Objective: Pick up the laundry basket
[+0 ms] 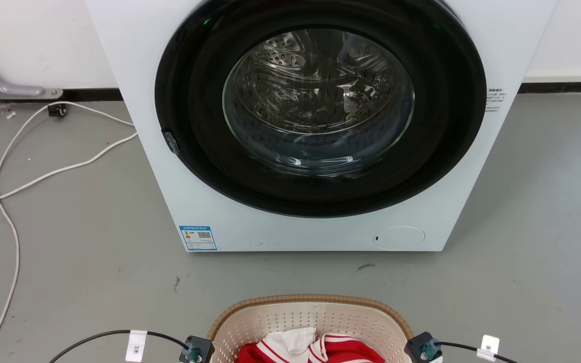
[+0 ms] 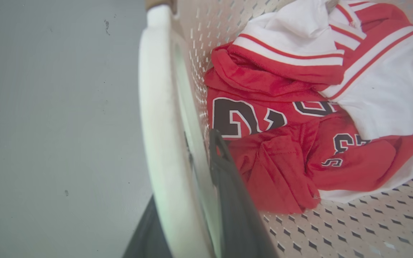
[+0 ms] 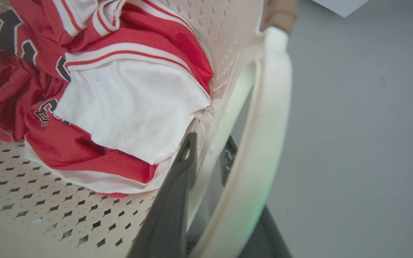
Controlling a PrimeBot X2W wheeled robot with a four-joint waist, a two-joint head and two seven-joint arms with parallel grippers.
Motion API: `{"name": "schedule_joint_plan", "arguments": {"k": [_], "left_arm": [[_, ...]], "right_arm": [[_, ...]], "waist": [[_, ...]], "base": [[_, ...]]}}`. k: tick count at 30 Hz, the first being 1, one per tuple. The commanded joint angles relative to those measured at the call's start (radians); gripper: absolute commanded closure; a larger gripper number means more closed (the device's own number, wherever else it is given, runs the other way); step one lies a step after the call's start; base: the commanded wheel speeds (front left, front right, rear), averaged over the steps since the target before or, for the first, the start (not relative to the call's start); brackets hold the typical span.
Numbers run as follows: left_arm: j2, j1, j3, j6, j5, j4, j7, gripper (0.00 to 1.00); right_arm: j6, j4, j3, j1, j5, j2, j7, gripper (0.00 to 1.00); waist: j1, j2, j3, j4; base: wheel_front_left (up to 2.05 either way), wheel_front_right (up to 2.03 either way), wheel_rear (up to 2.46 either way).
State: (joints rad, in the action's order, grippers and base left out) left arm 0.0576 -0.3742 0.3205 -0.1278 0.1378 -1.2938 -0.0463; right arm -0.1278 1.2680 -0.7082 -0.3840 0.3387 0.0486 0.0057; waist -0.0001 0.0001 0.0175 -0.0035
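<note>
One laundry basket [image 1: 310,317], cream and perforated with a brown woven-look rim, sits at the bottom edge of the head view, on or just above the grey floor [image 1: 68,252] and directly in front of a single white washing machine [image 1: 321,126]. A heap of red-and-white sports clothing [image 2: 299,107] with dark numerals lies inside the basket; how many garments make it up cannot be told.

The basket's two white side handles are each taken by one arm. In the left wrist view, the left gripper [image 2: 195,154] has its jaws closed across the left handle [image 2: 160,125], one dark finger inside against the perforated wall and the other outside. In the right wrist view, the right gripper [image 3: 210,143] holds the right handle [image 3: 267,125] the same way, its outer finger showing through the handle's opening.

Two thin black cables, each with one white tag [image 1: 135,345], run out from the wrists on either side of the basket.

The machine's round glass door is shut, and one blue label [image 1: 197,238] sits at its lower left corner. Its back stands toward a white wall [image 1: 33,40] with a dark skirting strip [image 1: 89,94]. White cords [image 1: 13,222] trail over the floor to the robot's left, below a grey pipe [image 1: 13,88].
</note>
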Motion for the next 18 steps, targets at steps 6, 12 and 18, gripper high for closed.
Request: {"name": "schedule_joint_plan", "arguments": {"k": [6,12,18], "left_arm": [[0.007,-0.014,0.018,-0.001,0.010,0.011,-0.008,1.00],[0.009,-0.005,0.029,-0.001,0.019,0.011,-0.003,1.00],[0.011,-0.001,0.042,-0.002,0.028,0.011,-0.005,1.00]], "right_arm": [[-0.006,0.012,-0.041,0.010,0.017,0.003,0.012,1.00],[-0.006,0.017,-0.066,0.014,0.040,0.004,0.017,1.00],[-0.006,0.019,-0.089,0.015,0.065,0.007,0.018,1.00]], "waist": [[0.0001,-0.0001,0.011,0.001],[0.0001,-0.0001,0.016,0.002],[0.0001,-0.0001,0.020,0.000]], "base": [[0.00,0.00,0.00],[0.00,0.00,0.00],[0.00,0.00,0.00]]}}
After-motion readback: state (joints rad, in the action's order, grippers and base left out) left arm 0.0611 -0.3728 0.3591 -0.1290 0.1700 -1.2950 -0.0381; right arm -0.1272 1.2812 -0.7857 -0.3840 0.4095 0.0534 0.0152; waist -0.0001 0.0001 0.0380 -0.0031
